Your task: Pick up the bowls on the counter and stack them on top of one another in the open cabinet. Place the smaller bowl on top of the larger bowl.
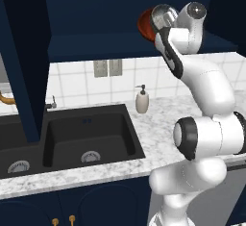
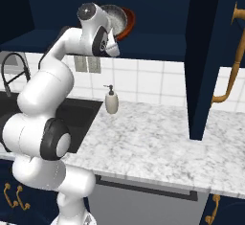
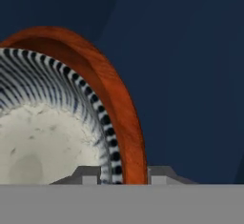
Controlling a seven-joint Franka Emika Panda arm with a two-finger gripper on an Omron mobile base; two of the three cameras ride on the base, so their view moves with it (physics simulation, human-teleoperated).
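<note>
The larger bowl (image 1: 143, 24), glossy red-brown, is held tipped up on its side at the open cabinet (image 1: 96, 44), and the smaller grey bowl (image 1: 164, 14) sits inside it. In the right base view the grey bowl (image 2: 115, 15) nests in the red-brown bowl (image 2: 128, 24) just behind my raised hand. Seen from the hand, the grey bowl (image 3: 43, 132) has a striped wall and lies within the red-brown rim (image 3: 119, 104). My gripper (image 3: 124, 176) is closed, its fingertips (image 3: 90, 175) pinching both rims at their right edge.
A white soap dispenser (image 1: 142, 100) stands on the marbled counter (image 1: 168, 124) by the tiled wall, right of the black double sink (image 1: 86, 133). The tall navy door panel (image 2: 206, 61) hangs down right of the arm. A dark faucet (image 2: 12, 71) curves over the sink.
</note>
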